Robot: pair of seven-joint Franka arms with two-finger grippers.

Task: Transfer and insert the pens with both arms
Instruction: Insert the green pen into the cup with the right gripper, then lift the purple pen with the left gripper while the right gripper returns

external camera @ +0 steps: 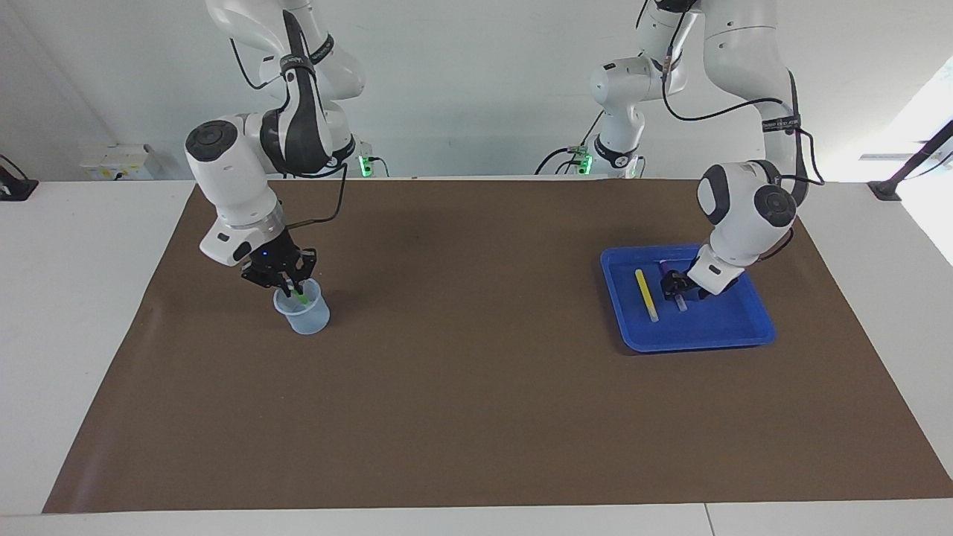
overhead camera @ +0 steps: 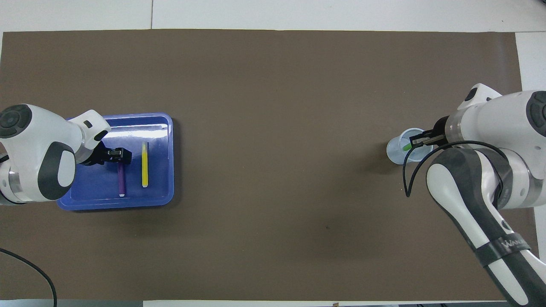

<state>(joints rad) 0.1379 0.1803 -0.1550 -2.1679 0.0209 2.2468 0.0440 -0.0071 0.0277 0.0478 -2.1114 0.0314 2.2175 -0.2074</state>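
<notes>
One of three pens is nearly done: the green pen (external camera: 298, 295) stands in the clear cup (external camera: 303, 315) under the right gripper (external camera: 289, 286), whose jaws I cannot tell are holding or loosening, while the left gripper (external camera: 674, 286) has its jaws partly open around the purple pen (overhead camera: 121, 182) in the blue tray (external camera: 700, 342), and the yellow pen (external camera: 646, 295) lies just beside them, untouched.

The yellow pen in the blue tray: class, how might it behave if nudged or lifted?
The yellow pen looks slim and round, so it would probably roll sideways, though the blue tray rim should stop it. It seems straight and stiff, likely light.

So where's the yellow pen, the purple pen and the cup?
yellow pen (overhead camera: 145, 165): overhead view, middle of its barrel.
purple pen (overhead camera: 121, 182): overhead view, barrel below the end effector.
cup (external camera: 305, 318): facing view, its outer wall.
</notes>
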